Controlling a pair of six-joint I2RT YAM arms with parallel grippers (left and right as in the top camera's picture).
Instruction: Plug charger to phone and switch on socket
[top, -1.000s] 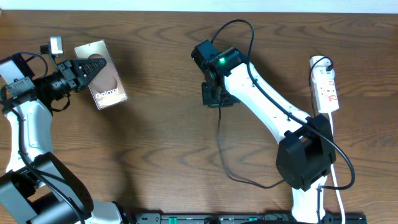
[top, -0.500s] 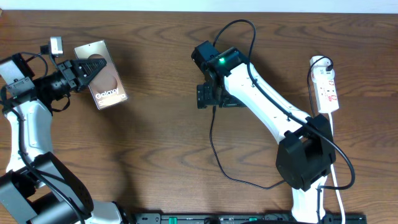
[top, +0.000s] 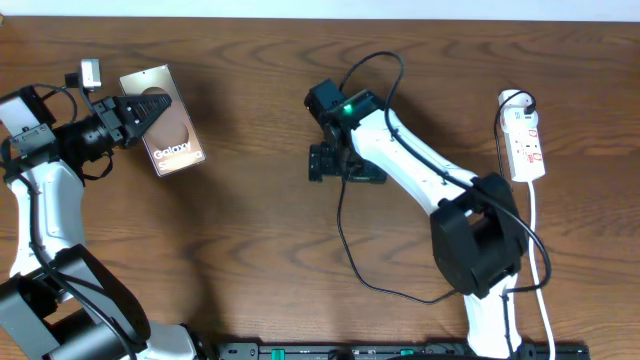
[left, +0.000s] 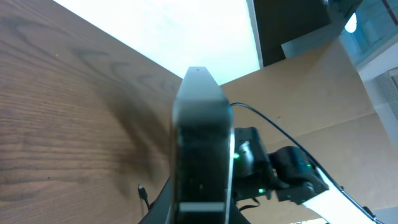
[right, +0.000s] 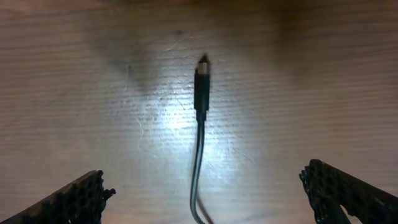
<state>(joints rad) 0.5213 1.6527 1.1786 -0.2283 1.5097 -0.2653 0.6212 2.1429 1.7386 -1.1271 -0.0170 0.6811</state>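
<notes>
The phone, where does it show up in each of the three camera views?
Overhead: the phone sits upper left, gripped by the left tool.
Left wrist: the phone fills the centre, edge-on.
Right wrist: not in it.
Shared landmark: the right arm's green light, in overhead and left wrist.

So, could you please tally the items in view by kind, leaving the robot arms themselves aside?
phone: 1
charger cable: 1
power strip: 1
Total: 3
</notes>
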